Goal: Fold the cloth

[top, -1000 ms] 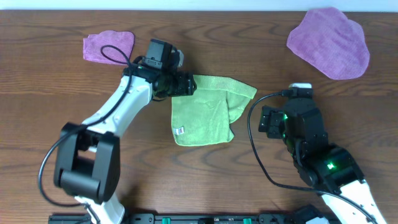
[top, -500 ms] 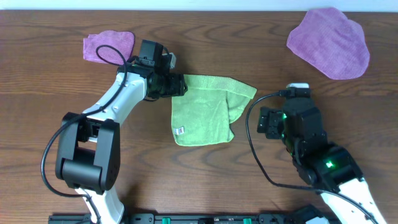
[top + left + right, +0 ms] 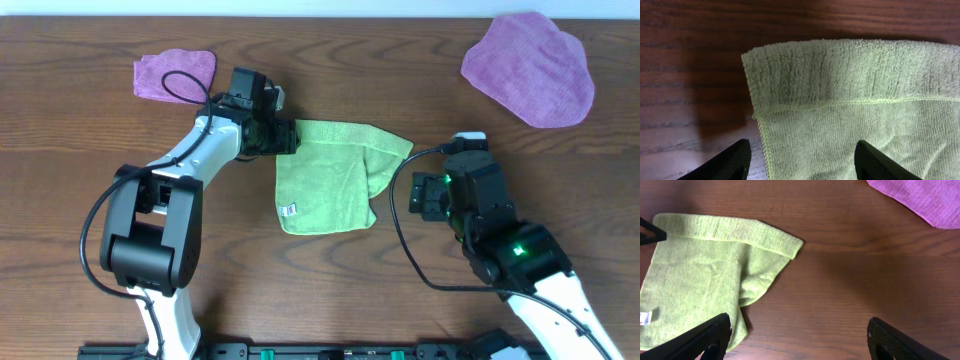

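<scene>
A dark wood-grain table (image 3: pixel 330 290) filled the scene. Nearest me, at about 5 o'clock, the right arm rose from the near edge. The right gripper (image 3: pixel 425 195) hung over bare wood at the cloth's 3 o'clock, its fingers spread wide and holding nothing.

The cloth (image 3: pixel 325 180) lay flat near the table's centre, its right side doubled over in a loose flap. Its white tag (image 3: pixel 289 211) sat at the near-left corner.

The left arm stretched from 7 o'clock. The left gripper (image 3: pixel 285 135) sat low at the cloth's 11 o'clock corner, fingers parted, one over wood and one over towel, gripping nothing.

Farthest off lay a small purple cloth (image 3: pixel 175 73) at 10 o'clock and a large purple cloth (image 3: pixel 530 68) at 2 o'clock.
</scene>
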Action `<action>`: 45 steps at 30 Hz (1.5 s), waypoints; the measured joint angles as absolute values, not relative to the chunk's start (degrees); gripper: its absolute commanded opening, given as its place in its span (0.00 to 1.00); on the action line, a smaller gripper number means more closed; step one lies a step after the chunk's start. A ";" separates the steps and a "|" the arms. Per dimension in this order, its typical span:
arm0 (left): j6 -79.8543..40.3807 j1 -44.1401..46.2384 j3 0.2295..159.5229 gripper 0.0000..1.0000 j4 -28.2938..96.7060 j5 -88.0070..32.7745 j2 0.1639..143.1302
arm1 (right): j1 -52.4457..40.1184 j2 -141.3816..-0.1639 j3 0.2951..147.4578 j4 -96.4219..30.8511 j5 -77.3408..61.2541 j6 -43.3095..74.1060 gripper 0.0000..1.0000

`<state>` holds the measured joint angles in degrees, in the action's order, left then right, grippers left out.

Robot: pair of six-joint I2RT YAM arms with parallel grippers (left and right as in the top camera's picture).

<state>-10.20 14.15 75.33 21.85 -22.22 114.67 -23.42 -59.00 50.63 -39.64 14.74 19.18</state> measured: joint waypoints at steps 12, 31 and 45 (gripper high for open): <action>-9.98 14.09 75.35 0.66 18.59 -21.50 115.13 | -23.42 -58.98 50.63 -39.62 14.74 19.00 0.86; -9.10 13.87 75.33 0.67 14.98 -22.11 116.16 | -23.42 -58.98 50.63 -39.59 14.72 19.00 0.85; -8.95 13.80 75.35 0.65 14.11 -24.86 118.52 | -23.42 -58.98 50.63 -39.59 14.72 18.81 0.85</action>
